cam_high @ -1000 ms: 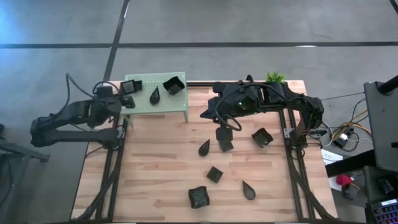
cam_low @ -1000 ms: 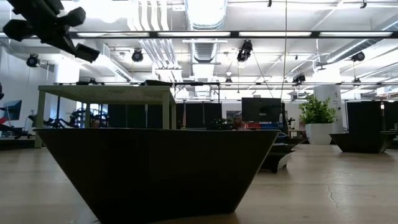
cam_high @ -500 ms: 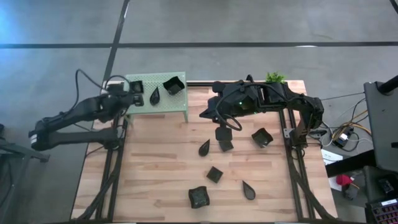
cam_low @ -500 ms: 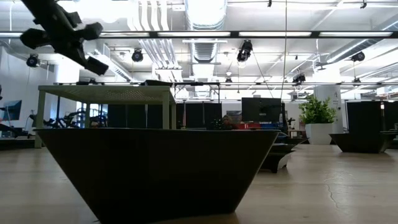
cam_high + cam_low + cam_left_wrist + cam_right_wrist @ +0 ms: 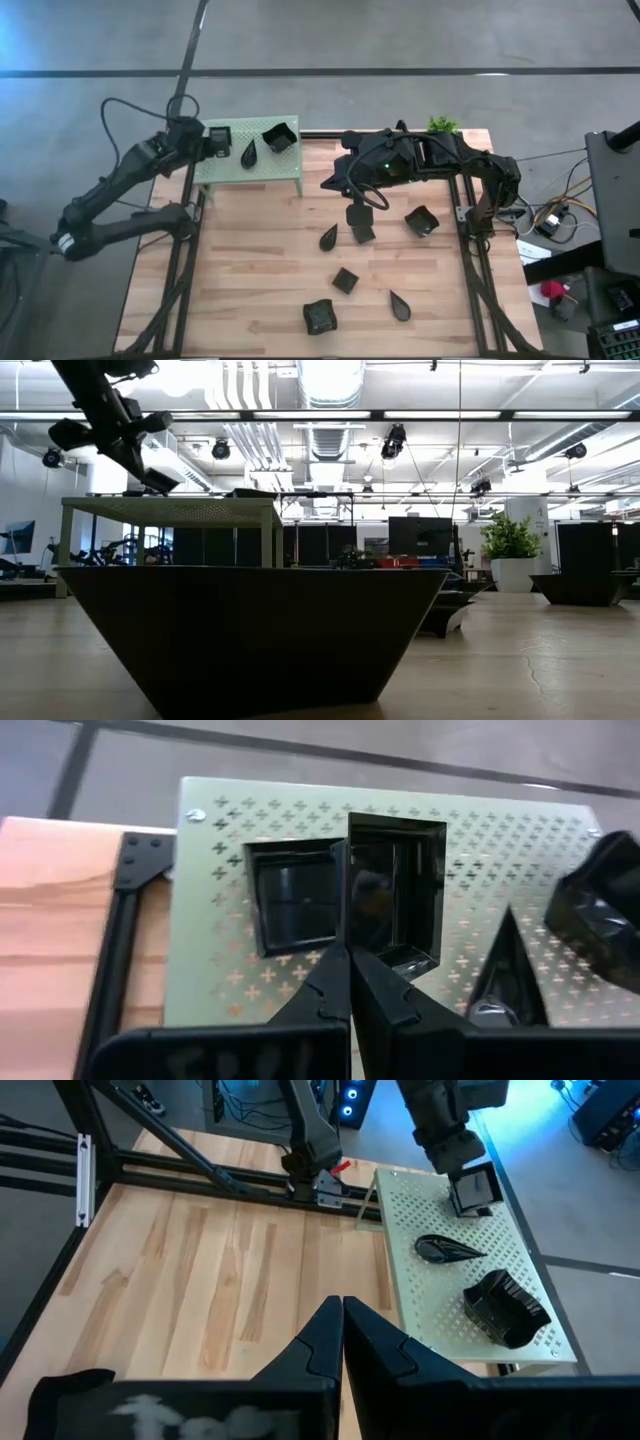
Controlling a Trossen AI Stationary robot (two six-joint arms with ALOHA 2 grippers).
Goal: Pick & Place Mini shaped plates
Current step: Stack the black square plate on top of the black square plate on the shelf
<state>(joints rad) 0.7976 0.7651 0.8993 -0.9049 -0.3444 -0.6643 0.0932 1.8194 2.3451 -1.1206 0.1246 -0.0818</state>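
Your left gripper (image 5: 348, 960) hangs over the far left corner of the green stand (image 5: 245, 170), fingers pinched on the rim of a square mini plate (image 5: 395, 890), just beside another square plate (image 5: 293, 896) lying on the stand. A leaf-shaped plate (image 5: 249, 153) and a deeper square dish (image 5: 279, 136) sit there too. Your right gripper (image 5: 340, 1320) waits above the wooden table (image 5: 250, 270), fingers closed and empty, with six more plates scattered below

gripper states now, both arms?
Left end effector: shut on a square mini plate, held over the green stand.
Right end effector: shut, empty, above the wooden table.
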